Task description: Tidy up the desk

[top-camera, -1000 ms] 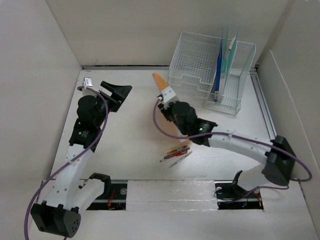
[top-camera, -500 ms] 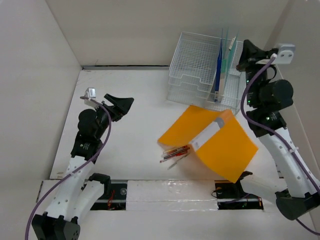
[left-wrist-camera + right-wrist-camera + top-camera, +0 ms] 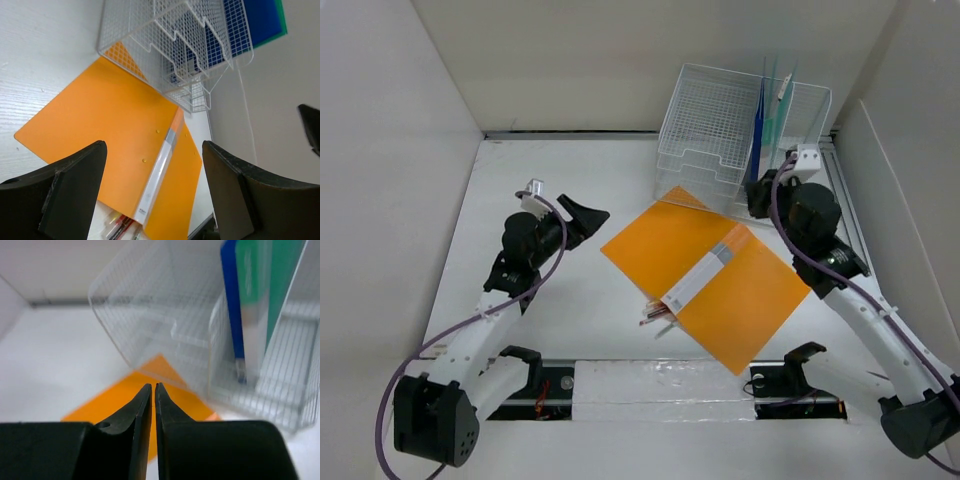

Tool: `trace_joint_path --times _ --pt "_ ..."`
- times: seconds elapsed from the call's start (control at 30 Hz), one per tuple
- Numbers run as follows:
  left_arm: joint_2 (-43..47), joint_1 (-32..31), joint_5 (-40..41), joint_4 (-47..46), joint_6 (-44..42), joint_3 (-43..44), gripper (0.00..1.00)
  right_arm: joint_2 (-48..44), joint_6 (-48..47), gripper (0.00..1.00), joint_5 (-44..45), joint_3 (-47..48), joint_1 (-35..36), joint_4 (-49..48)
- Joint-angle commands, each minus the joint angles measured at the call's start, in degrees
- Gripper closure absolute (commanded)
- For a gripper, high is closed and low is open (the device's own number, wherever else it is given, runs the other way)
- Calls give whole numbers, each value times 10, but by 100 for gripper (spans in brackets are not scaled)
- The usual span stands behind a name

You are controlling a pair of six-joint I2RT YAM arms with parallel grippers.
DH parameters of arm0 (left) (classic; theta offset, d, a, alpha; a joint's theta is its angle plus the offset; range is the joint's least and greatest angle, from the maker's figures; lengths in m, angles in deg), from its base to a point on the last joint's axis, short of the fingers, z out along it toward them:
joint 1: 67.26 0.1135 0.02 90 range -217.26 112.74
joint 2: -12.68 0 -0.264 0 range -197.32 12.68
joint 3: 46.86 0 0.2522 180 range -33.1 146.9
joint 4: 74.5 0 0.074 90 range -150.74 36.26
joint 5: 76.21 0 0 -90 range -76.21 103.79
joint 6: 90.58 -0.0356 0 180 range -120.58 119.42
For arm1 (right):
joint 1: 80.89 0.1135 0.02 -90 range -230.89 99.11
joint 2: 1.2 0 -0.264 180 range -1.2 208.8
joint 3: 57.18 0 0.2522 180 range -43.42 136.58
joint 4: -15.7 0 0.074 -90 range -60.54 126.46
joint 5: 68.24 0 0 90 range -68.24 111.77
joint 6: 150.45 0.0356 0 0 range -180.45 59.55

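Status, quick: not far along, I reckon. The rack (image 3: pixel 705 120) stands at the far right of the worktop (image 3: pixel 585 300) w/ a blue file (image 3: pixel 757 140) & a green file (image 3: pixel 778 100) upright in its right-hand section. That bit looks sorted; the rest isn't. The folder (image 3: pixel 750 300), orange, lies open & flat mid-worktop w/ its pale spine (image 3: pixel 700 277) up. Its far corner reaches the rack's base; can't tell if it's tucked under the mesh or just against it. A few pens (image 3: pixel 655 315) lie loose at the folder's near-left edge, partly covered by it.

My left claw (image 3: pixel 588 216) hovers over bare worktop just left of the folder, jaws wide apart, nothing btw them. My right claw (image 3: pixel 153 390) is up by the rack's front right, above the folder's far edge, jaws pressed together & empty, so no grip on anything.

Left to do, as I judge it: close the folder, stand it in the rack beside the other files, then gather the pens & put them somewhere tidy. Where exactly, I can't say from here. The rack's left trays look empty, so there's prob. room.
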Motion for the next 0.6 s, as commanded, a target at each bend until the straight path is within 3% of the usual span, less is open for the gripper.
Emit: trace_joint_path --times 0.0,0.03,0.13,0.23,0.33,0.4,0.43,0.5,0.57 --pt "-25 -2 -51 -59 -11 11 27 -26 74 86 45 -14 28 113" --pt "-29 -7 -50 -66 -11 13 27 -34 97 68 51 -20 45 123" --pt "-50 -7 -46 -82 -13 22 27 -26 122 39 76 -32 58 182" --pt "-85 -19 -41 -82 -28 39 26 -7 157 29 96 -60 51 213" --pt "-138 -110 67 -43 -73 94 26 17 178 21 32 -95 20 160" --pt "-218 -235 158 17 -124 211 22 53 182 16 17 -116 4 131" --pt "-219 -236 158 37 -125 211 22 53 183 14 20 -116 4 124" --pt "-271 -337 259 74 -184 286 16 88 183 11 17 -112 -12 117" --pt "-310 -386 319 107 -231 318 10 113 185 6 17 -107 -12 110"
